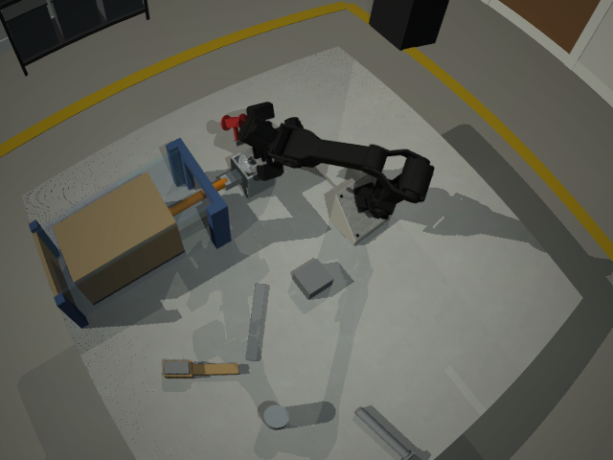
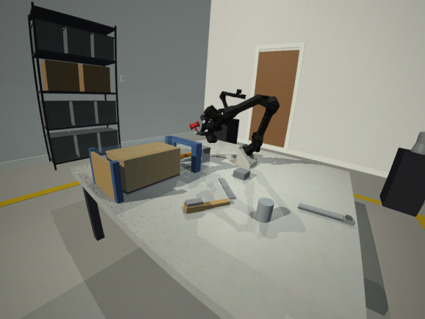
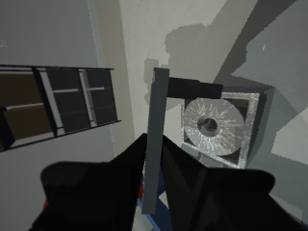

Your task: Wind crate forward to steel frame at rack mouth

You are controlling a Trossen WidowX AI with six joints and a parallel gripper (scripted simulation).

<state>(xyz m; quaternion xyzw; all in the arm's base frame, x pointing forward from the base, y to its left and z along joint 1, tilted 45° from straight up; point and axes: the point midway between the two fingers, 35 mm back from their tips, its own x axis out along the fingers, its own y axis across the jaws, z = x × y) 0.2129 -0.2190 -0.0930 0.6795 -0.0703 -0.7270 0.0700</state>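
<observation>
My gripper (image 3: 152, 138) is shut on the grey bar of the winch handle (image 3: 156, 106). The handle's dark key points sideways, its tip by the edge of the winch (image 1: 251, 186) (image 2: 206, 155) (image 3: 228, 117) and outside the round hole. The handle's red knob (image 1: 232, 122) (image 2: 194, 125) sticks out beyond the gripper; the fingers mostly hide it in the wrist view. The cardboard-coloured crate (image 1: 116, 222) (image 2: 153, 168) sits flat in the cubby. An orange strap (image 1: 187, 202) (image 2: 185, 155) runs from it to the winch. A gap shows between crate and blue frame (image 1: 217, 219) (image 2: 196, 158).
A grey block (image 1: 311, 276) (image 2: 241, 173), a flat grey bar (image 1: 257, 321) (image 2: 226, 188), a wooden-handled tool (image 1: 215, 368) (image 2: 216, 203), an upright cylinder (image 1: 275, 417) (image 2: 264, 211) and a grey rod tool (image 1: 382, 430) (image 2: 321, 211) lie or stand on the bench.
</observation>
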